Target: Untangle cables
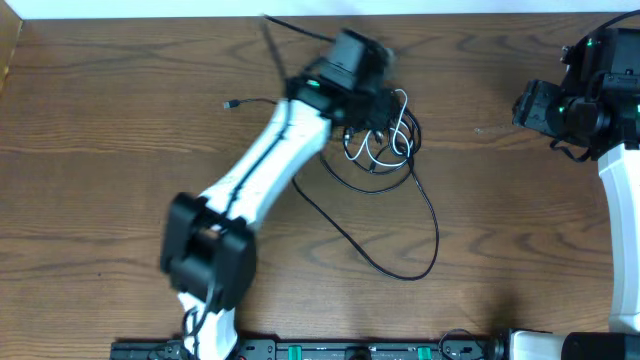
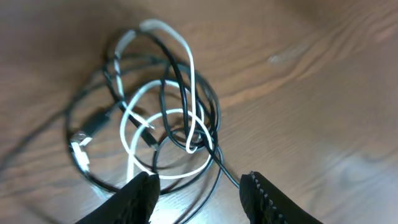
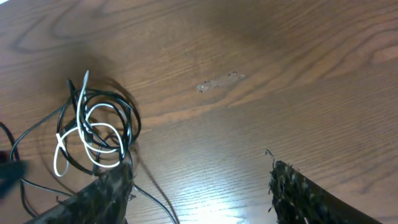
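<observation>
The left pincer (image 2: 199, 182) was spread and empty. The cables (image 2: 163, 121), one white among black ones, lay tangled on the table (image 2: 323, 93) just ahead of its fingertips. The right pincer (image 3: 199, 177) was also spread and empty, well apart from the tangle.

Ahead of the left claw (image 2: 199, 196) the table (image 2: 323, 74) is brown wood with clear grain and a soft sheen. The white cable (image 2: 189, 74) just in front looks like smooth, slightly glossy plastic — the black cables (image 2: 227, 173) around it are smooth too, but duller. The claw's fingers (image 2: 140, 196) are matt black, one ridged. The right claw (image 3: 199, 193) has rougher, speckled black fingers (image 3: 298, 193).
</observation>
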